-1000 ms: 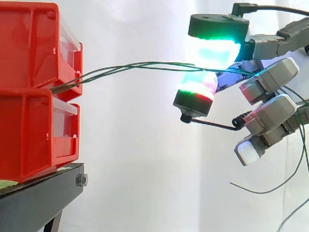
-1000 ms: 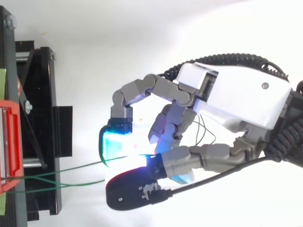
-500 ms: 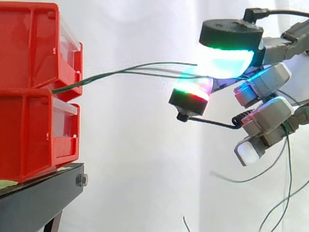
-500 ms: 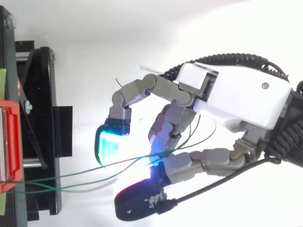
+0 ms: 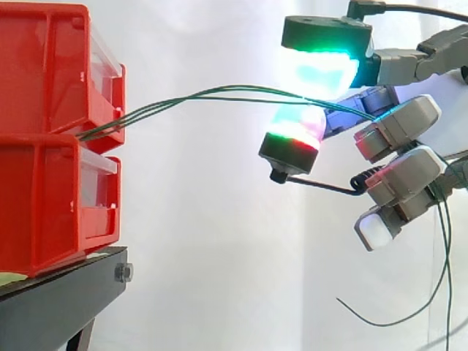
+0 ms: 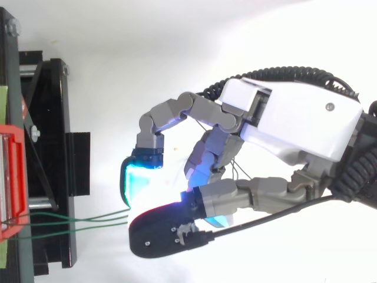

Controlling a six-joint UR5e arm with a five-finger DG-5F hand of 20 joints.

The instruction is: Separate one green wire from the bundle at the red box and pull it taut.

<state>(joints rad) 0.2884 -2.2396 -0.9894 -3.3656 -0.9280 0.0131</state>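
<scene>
Side view: two red bins [image 5: 51,139] are stacked on a black stand [image 5: 58,300] at left, with a white curtain [image 5: 205,234] behind. The green wires [image 5: 219,93] leave the seam between the upper and lower bin, bow upward, then run right into the hand [image 5: 402,121]. The hand is curled. A green-cyan pad [image 5: 322,69] sits above the wires and a red-green pad [image 5: 296,128] below, the strands running past them to the pinch of the grey fingers further right. More than one strand goes through the pinch, so I judge that no single wire is separated yet. The span from bin to hand is arched rather than straight, so it looks slack, not taut. Holding this high and level with the seam likely lets a pull run straight out from the bin. Loose wire ends [image 5: 409,316] dangle below the fingers at lower right.

Top view: the hand [image 6: 294,124] comes in from the right, with its fingers bent toward the stand [image 6: 53,147]. The two pads overlap from above, cyan glow [image 6: 132,183] over the dark backing of the other, not closed on the wires. The green wires [image 6: 88,219] show as separate strands crossing from the red bins [image 6: 12,177] at the left edge to the pads, well spread at the bin and converging toward the pads.

Writing: none is readable on the bins, stand or hand.
</scene>
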